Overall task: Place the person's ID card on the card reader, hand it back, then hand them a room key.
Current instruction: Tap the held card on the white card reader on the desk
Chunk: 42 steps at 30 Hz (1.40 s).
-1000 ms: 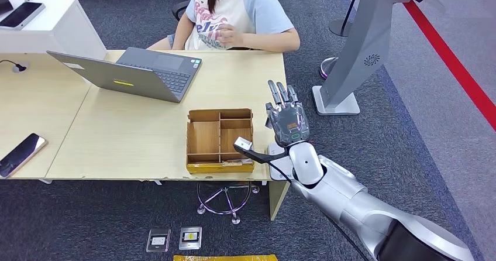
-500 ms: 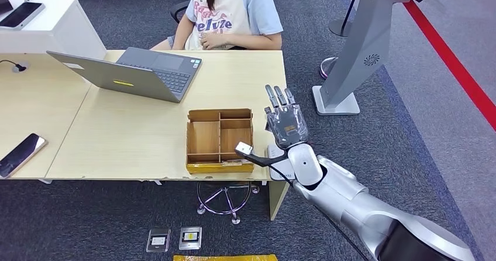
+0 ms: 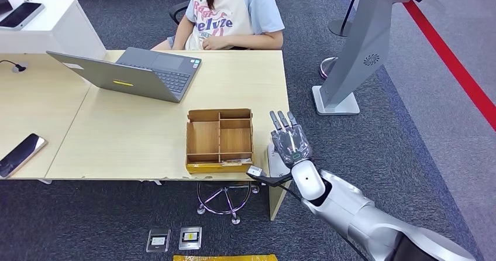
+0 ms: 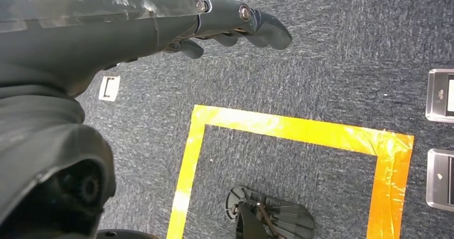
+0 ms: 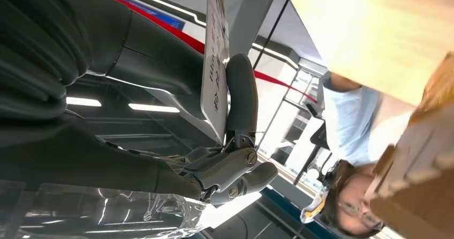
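Note:
My right hand (image 3: 290, 145) hovers back-up over the table's front right corner, fingers stretched toward the person (image 3: 234, 9). A white card reader (image 3: 271, 155) lies on that corner, just beside and partly under the hand. In the right wrist view a white printed ID card (image 5: 215, 62) stands edge-on, pinched between the thumb (image 5: 241, 89) and the fingers. The person sits at the far side with a hand resting low at the table edge. My left hand (image 4: 107, 30) hangs over the floor with its fingers loose and nothing in them.
A cardboard organiser box (image 3: 219, 168) with several compartments sits just left of the hand. An open laptop (image 3: 140, 71) and a phone (image 3: 20, 154) lie farther left. A grey kiosk stand (image 3: 357, 50) rises right of the table. Two small devices (image 3: 190, 237) and yellow tape (image 4: 289, 132) lie on the floor.
My right hand has come down toward the table's front corner, closer to the card reader. The person has lowered a raised hand to the table edge.

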Tool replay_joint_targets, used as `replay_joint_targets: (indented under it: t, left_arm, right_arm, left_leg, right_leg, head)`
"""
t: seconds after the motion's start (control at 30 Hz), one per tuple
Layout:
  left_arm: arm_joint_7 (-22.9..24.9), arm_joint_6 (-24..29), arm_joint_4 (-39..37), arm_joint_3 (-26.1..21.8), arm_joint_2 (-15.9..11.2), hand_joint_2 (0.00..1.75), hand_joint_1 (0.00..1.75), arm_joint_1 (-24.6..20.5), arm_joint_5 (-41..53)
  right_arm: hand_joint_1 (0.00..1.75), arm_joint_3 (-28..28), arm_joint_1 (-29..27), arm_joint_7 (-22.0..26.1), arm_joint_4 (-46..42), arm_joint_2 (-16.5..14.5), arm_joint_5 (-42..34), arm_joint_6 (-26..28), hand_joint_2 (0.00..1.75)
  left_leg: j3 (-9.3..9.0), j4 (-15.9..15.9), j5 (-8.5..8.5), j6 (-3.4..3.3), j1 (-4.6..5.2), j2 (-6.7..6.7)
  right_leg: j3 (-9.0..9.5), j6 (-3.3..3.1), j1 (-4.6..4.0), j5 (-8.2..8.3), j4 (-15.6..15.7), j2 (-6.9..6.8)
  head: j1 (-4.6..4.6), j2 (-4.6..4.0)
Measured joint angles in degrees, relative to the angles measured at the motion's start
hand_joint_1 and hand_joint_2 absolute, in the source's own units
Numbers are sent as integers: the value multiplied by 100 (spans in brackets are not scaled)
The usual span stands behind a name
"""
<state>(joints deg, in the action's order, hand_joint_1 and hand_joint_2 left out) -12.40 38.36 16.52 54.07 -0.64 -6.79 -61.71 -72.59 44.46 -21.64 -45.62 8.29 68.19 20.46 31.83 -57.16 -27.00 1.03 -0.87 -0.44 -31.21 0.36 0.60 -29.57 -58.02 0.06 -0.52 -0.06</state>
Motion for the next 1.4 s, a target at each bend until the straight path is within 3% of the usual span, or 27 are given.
replay_joint_targets:
  t: [0.37,0.6,1.4]
  left_arm:
    - [-2,0,0,0,-2,0,0,38,-49]
    - [-2,0,0,-1,-1,0,0,42,-51]
    - [-102,0,-1,-138,55,0,0,51,-54]
  right_arm:
    - [175,-115,-128,29,-2,114,55,-132,175]
    - [175,-155,-244,155,-2,115,13,84,175]
    - [175,-162,-444,421,268,-309,-159,611,175]
  left_leg:
    - [0,0,0,0,0,0]
    - [0,0,0,0,0,0]
    - [0,1,0,0,0,0]
  right_leg:
    - [0,0,0,0,0,1]
    - [2,0,0,0,0,1]
    - [4,0,0,0,0,0]
  head:
    - [0,-1]
    - [-1,0]
    - [0,0]
